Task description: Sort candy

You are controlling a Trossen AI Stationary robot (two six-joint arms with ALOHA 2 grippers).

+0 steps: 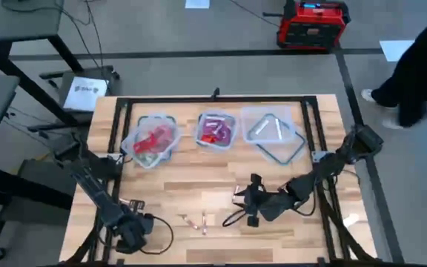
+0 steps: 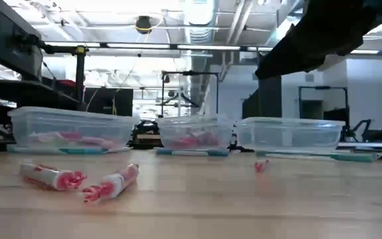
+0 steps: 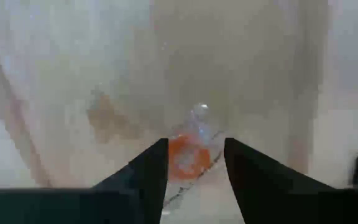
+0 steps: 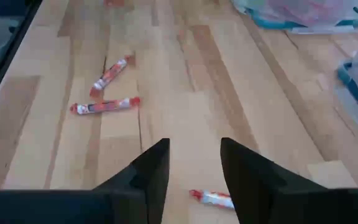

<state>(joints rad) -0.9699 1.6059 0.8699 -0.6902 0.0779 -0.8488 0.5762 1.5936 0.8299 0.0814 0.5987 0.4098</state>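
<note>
High view: three tubs point(image 1: 215, 130) line the worktop point(image 1: 191, 189) at 12 o'clock; loose candy point(image 1: 196, 221) lies at 6.

Left wrist view: left tool point(image 3: 195, 163) is parted around an orange-red candy point(image 3: 184, 157), grip unclear.

Right wrist view: right tool point(image 4: 194, 163) is released, empty, above a candy point(image 4: 215, 198).

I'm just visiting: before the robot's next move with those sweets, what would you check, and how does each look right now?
1. Left claw around a candy: ok, one sits between its fingers.
2. Firmly gripped: cannot tell.
3. Right claw empty: ok, open above the table.
4. Loose candies within reach: ok.
5. Three tubs open: ok.
6. Person away from the arms: ok.
</note>
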